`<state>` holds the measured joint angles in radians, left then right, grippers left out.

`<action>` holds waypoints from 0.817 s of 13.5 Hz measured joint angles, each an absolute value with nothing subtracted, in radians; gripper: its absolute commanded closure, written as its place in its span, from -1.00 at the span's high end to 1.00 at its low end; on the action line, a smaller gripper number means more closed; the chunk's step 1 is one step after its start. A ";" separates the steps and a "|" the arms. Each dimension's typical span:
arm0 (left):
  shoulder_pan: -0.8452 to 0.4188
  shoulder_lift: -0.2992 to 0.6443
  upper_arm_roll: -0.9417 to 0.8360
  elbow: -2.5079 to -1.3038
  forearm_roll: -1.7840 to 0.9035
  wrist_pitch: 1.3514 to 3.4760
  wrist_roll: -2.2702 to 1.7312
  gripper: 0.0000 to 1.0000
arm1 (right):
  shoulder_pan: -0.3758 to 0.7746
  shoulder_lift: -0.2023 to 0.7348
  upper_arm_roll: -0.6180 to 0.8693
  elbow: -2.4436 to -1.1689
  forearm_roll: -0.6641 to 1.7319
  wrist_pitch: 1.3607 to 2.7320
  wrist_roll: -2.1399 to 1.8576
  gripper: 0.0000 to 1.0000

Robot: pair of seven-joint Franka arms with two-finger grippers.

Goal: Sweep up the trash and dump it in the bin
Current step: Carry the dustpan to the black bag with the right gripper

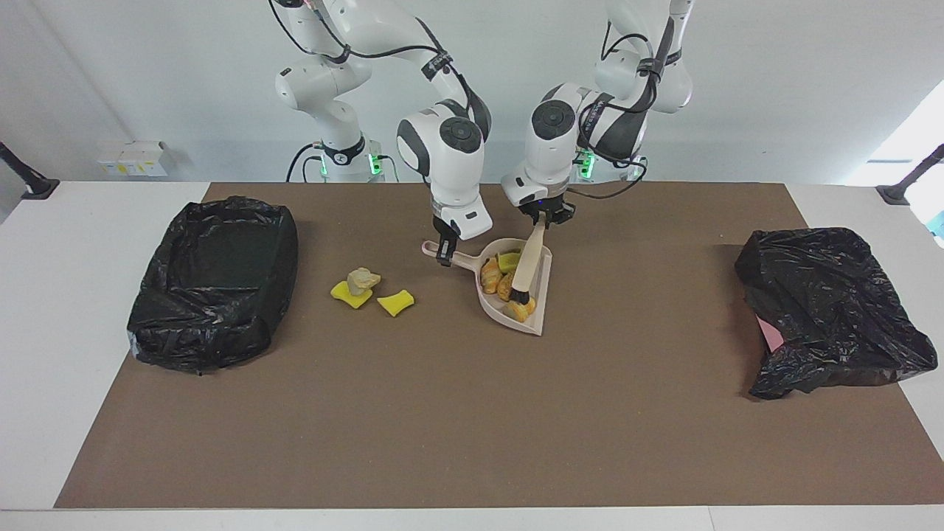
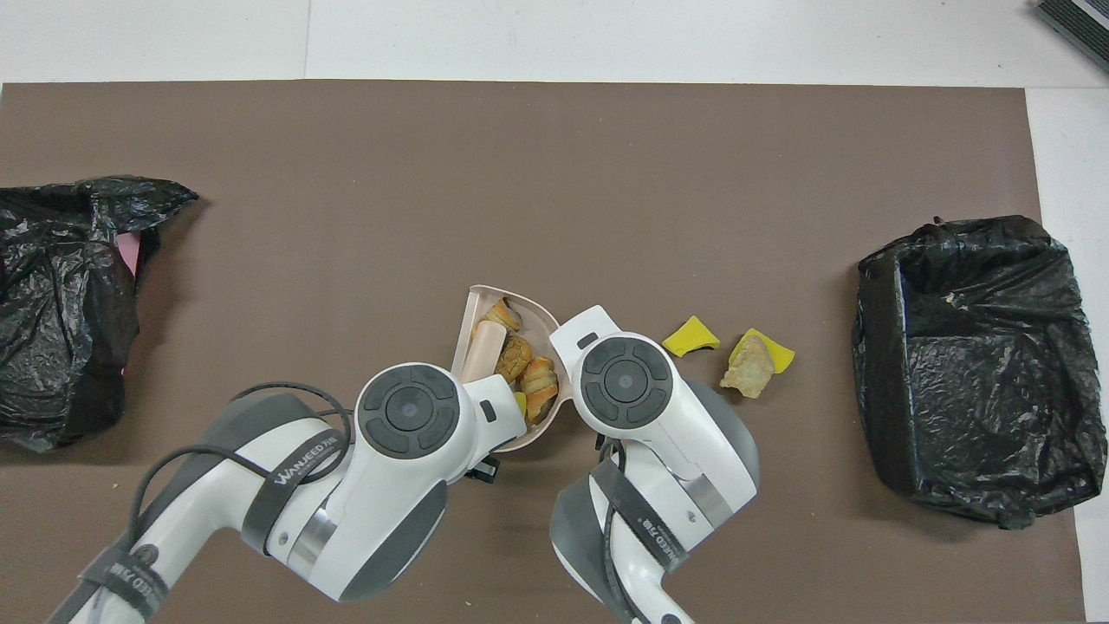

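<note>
The right arm bends down from its base at the right arm's end, wrist pointing at the table, and the right gripper (image 1: 444,254) is pinched on the handle of the beige dustpan (image 1: 542,291), which is tilted, its handle raised and its front lip on the brown mat (image 1: 442,413). The left arm folds in low across the middle, its forearm slanted, and the left gripper (image 1: 543,218) is pressed tight on the top of the brush (image 1: 526,269). The brush leans down into the dustpan, its dark bristles among the trash there.

Inside the dustpan lie several orange-brown bread-like chunks (image 1: 492,275) and a yellow wedge (image 1: 508,261), packed just beside the brush shaft; the exact count is hidden by the brush and the arms.

Three more pieces sit on the mat, on the handle's side of the dustpan, toward the open black-lined bin (image 1: 214,284): a tan chunk (image 1: 363,279) on a yellow wedge, and another yellow wedge (image 1: 395,302) just beside them. A crumpled black bag (image 1: 826,310) lies well apart from the brush, at the left arm's end.
</note>
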<state>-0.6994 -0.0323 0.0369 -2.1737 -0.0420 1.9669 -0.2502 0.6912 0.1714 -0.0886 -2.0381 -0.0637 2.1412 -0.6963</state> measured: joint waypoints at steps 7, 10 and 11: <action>-0.510 -0.056 0.057 -2.171 -0.045 1.925 -0.252 -1.00 | 0.615 0.138 -0.094 -2.021 -0.064 2.098 -0.730 -1.00; -0.503 -0.077 0.055 -2.215 -0.046 1.923 -0.265 -1.00 | 0.503 0.059 -0.099 -2.011 -0.064 2.036 -0.830 -1.00; -0.506 -0.094 0.049 -2.243 -0.048 1.925 -0.289 -1.00 | 0.465 0.028 -0.101 -2.010 -0.065 2.015 -0.861 -1.00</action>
